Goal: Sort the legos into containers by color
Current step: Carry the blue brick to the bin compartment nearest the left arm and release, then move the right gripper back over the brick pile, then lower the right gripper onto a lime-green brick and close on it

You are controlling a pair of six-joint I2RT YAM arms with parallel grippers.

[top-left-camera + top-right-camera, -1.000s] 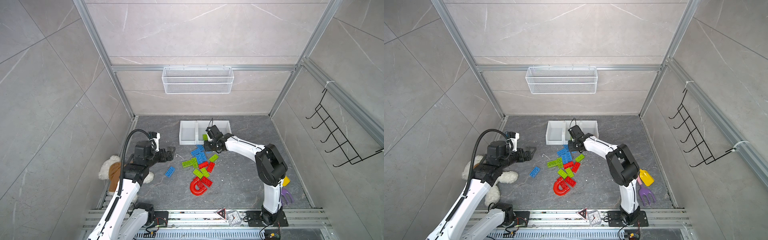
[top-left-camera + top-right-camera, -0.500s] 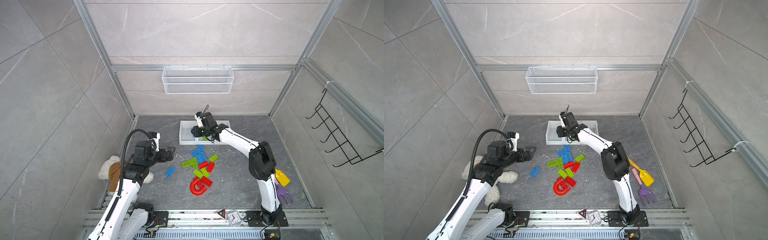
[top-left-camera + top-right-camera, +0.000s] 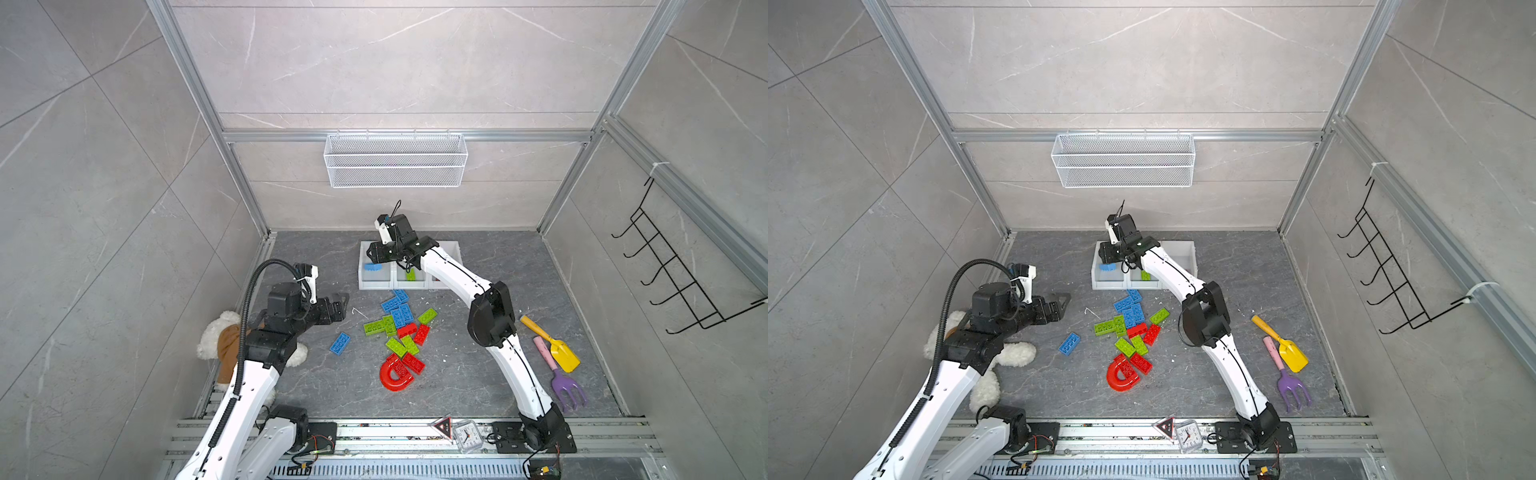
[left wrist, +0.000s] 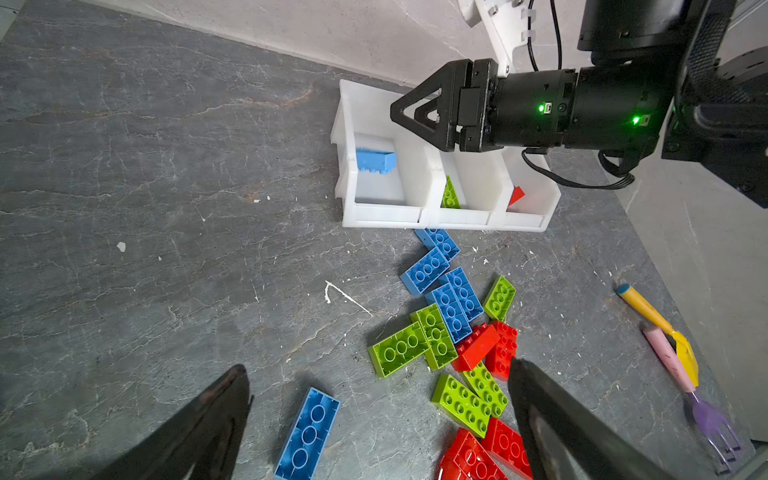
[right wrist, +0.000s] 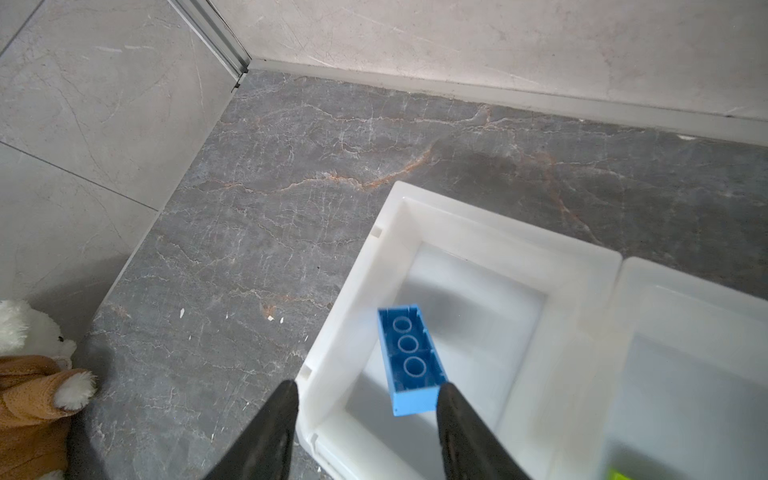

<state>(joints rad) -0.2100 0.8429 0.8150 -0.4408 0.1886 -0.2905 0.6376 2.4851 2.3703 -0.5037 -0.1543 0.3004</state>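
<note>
My right gripper (image 5: 368, 386) hangs over the leftmost compartment of the white bins (image 4: 384, 214), its jaws parted wider than the blue lego (image 5: 409, 361) below them. That lego sits tilted inside the compartment, underside showing, also seen in both top views (image 3: 371, 267) (image 3: 1107, 267). A green lego (image 4: 449, 195) lies in the middle compartment and a red one (image 4: 516, 194) in the far one. My left gripper (image 4: 378, 368) is open and empty above the floor, near a lone blue lego (image 4: 307, 434). The mixed pile of legos (image 3: 401, 328) lies in front of the bins.
A red horseshoe magnet (image 3: 392, 374) touches the pile's near end. A teddy bear (image 3: 224, 345) lies by the left arm. A yellow shovel (image 3: 552, 345) and a purple rake (image 3: 561, 378) lie at the right. A small clock (image 3: 467, 434) stands on the front rail.
My right gripper has travelled from the pile to above the leftmost compartment and its jaws have parted, leaving the blue lego in the compartment. The left arm has not moved.
</note>
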